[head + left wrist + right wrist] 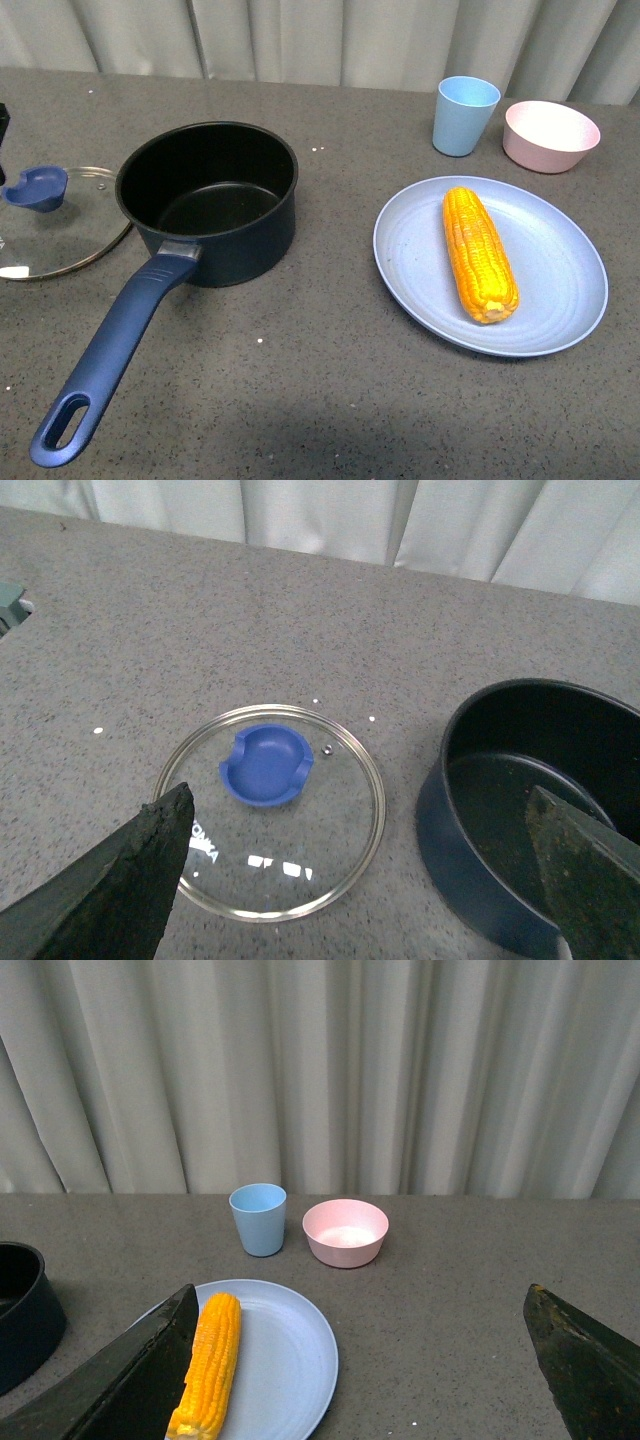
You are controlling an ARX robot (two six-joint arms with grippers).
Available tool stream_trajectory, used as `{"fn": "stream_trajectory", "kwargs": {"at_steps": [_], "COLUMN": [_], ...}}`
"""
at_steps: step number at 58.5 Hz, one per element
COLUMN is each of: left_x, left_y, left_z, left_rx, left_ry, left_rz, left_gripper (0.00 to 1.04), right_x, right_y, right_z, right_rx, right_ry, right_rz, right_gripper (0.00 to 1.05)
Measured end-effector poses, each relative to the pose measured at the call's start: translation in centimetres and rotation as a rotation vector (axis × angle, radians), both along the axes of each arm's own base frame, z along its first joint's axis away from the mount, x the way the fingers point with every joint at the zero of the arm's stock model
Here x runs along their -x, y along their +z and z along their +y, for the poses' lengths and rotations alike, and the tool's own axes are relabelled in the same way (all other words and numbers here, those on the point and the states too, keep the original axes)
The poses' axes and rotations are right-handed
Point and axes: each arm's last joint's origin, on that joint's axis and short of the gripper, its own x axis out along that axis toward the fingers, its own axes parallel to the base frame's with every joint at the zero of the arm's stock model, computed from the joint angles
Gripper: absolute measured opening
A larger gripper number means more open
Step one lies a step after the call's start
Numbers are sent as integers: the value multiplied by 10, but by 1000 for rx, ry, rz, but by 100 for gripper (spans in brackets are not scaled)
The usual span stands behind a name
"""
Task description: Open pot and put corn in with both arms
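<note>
The pot [215,195] stands open on the grey table [330,400], its long handle pointing toward the robot and leftward. Its lid [75,240] lies flat on the table just left of it, knob up. The left wrist view shows a narrow gap between the lid rim and the pot wall.

The corn [480,253] lies on a blue plate [560,320] right of the pot and well apart from it, lengthwise away from the robot. Beyond the plate a cup [465,115] and a pink bowl [551,135] stand side by side, before a pale curtain [300,40].

The left gripper [360,798] hangs over the lid with its jaws spread wide and nothing between them; one finger overlaps the pot. The right gripper [362,1295] is likewise wide apart and empty, with one finger hiding part of the plate just beside the corn.
</note>
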Motion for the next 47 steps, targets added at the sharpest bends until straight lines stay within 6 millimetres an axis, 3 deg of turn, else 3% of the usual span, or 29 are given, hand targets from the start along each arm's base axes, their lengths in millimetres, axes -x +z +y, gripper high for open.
{"fn": "stream_trajectory", "kwargs": {"at_steps": [10, 14, 20, 27, 32, 39, 47], "left_x": [52, 65, 69, 77, 81, 90, 100], "left_y": [7, 8, 11, 6, 16, 25, 30], "left_z": [-10, -11, -12, -8, -2, -1, -1], "left_rx": [-14, -13, -5, 1, -11, -19, -24], "left_ry": [19, 33, 16, -111, -101, -93, -95], "left_rz": [19, 20, -7, -189, -265, -274, -276], "left_gripper": [98, 98, 97, 76, 62, 35, 11], "right_x": [0, 0, 0, 0, 0, 0, 0], "right_y": [0, 0, 0, 0, 0, 0, 0], "right_z": [0, 0, 0, 0, 0, 0, 0], "right_rx": [0, 0, 0, 0, 0, 0, 0], "right_ry": [0, 0, 0, 0, 0, 0, 0], "right_rz": [0, 0, 0, 0, 1, 0, 0], "right_gripper": [95, 95, 95, 95, 95, 95, 95]}}
